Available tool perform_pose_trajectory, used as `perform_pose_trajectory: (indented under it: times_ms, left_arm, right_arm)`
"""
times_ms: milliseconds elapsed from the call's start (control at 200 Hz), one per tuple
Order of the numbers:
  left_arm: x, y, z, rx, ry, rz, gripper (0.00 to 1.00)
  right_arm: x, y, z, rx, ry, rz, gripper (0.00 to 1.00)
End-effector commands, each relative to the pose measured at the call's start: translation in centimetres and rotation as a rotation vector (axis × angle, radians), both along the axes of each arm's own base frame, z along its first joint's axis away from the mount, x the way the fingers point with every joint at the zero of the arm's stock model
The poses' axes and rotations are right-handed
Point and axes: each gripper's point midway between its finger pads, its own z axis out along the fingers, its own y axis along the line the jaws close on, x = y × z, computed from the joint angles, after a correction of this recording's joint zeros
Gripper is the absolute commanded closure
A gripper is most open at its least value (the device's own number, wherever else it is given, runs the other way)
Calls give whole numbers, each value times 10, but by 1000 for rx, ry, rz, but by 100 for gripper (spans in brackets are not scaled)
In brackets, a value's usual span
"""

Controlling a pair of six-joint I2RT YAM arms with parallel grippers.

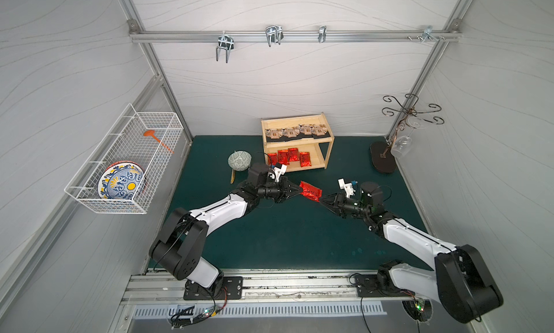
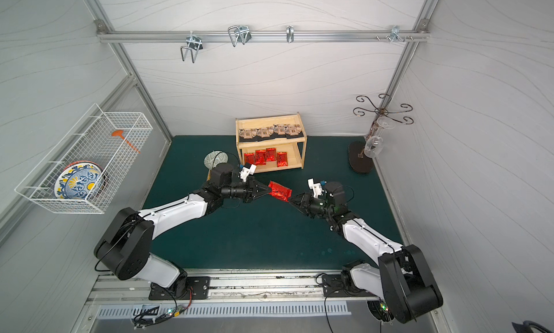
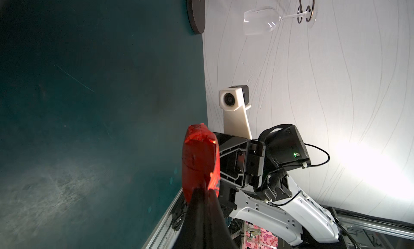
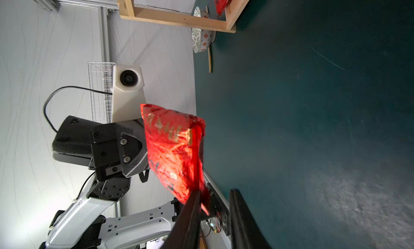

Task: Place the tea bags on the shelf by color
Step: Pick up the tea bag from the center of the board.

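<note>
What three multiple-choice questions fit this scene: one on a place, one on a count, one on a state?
1. The beige tea bags lie on: A. the shelf's upper tier B. its lower tier C. both tiers
2. The lower tier holds how many red tea bags? A. two B. four C. six
3. The left gripper is: A. open B. shut on a fifth red tea bag C. shut on a beige one
Key: 1 A, all line the upper tier. 2 B, four lie side by side. 3 B, its jaws pinch the foil.
</note>
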Motion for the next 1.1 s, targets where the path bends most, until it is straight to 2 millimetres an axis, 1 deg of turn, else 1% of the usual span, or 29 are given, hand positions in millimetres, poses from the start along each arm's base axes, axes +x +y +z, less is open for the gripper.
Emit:
perform_pose_trajectory:
  times_ms: [0, 145, 405, 475, 485, 520, 655, 720, 765, 920, 1045, 1085, 1095]
  left_arm:
    - [1, -4, 13, -48, -48, -23, 100]
    - [1, -4, 12, -47, -42, -23, 100]
    - [1, -4, 17, -55, -46, -22, 100]
    - [1, -4, 18, -58, -39, -21, 100]
    - [2, -5, 22, -70, -60, -21, 100]
    - [3, -5, 24, -78, -68, -21, 100]
    - [2, -5, 26, -90, -65, -19, 100]
    - [2, -6, 28, -96, -66, -20, 100]
    - [2, -5, 29, -97, -67, -20, 100]
    - [1, -5, 31, -96, -75, -20, 100]
    - [0, -3, 31, -81, -84, -20, 100]
    - [0, -3, 33, -78, -99, -21, 95]
    - [-2, -2, 29, -64, -79, -21, 93]
  right_arm:
    - [11, 0, 29, 58, -83, 6, 75]
    - [13, -2, 35, 78, -87, 0, 76]
    - [13, -1, 45, 94, -90, 18, 90]
    - [12, -1, 44, 95, -83, 19, 91]
    - [12, -1, 44, 94, -81, 20, 91]
    - [12, -1, 42, 90, -74, 21, 91]
    - [11, 0, 38, 93, -56, 27, 91]
    - [12, 1, 40, 104, -52, 33, 95]
    - [12, 2, 41, 110, -50, 36, 100]
    - [11, 2, 44, 105, -34, 45, 100]
    - [13, -2, 41, 82, -18, 15, 100]
    - [14, -4, 40, 77, -12, 6, 100]
    - [14, -4, 40, 76, -10, 4, 100]
